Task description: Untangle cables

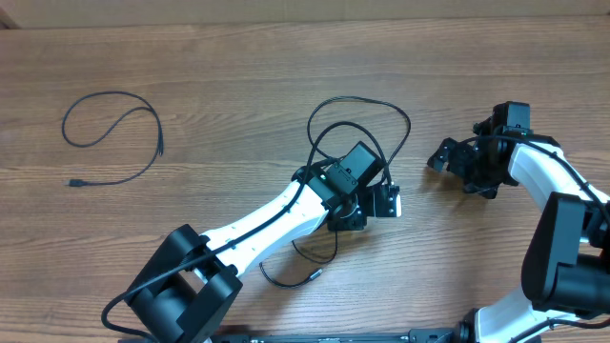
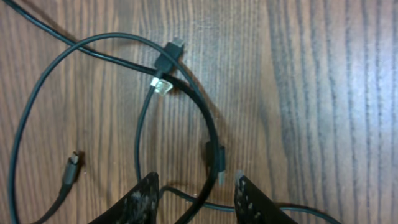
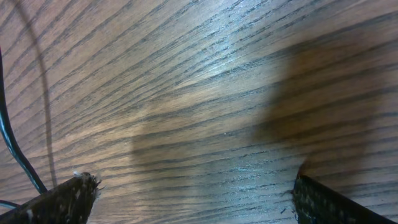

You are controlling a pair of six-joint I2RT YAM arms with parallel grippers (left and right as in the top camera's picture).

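Although tangled in crossing loops, lying flat on the wooden surface (image 2: 329,93): black cables (image 2: 213,152), just under and ahead of the left gripper (image 2: 194,204). Fingers (image 2: 140,199) apart, straddling one strand, not clamped. Lone cable (image 1: 111,93) well apart, on the side away from the right gripper (image 3: 189,186). Right gripper spread wide, grasping nothing.

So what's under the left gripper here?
Tangled cables on the table: a black loop and a plug end lie between the open fingers of the left gripper. From overhead, the arm hides that part of the tangle.
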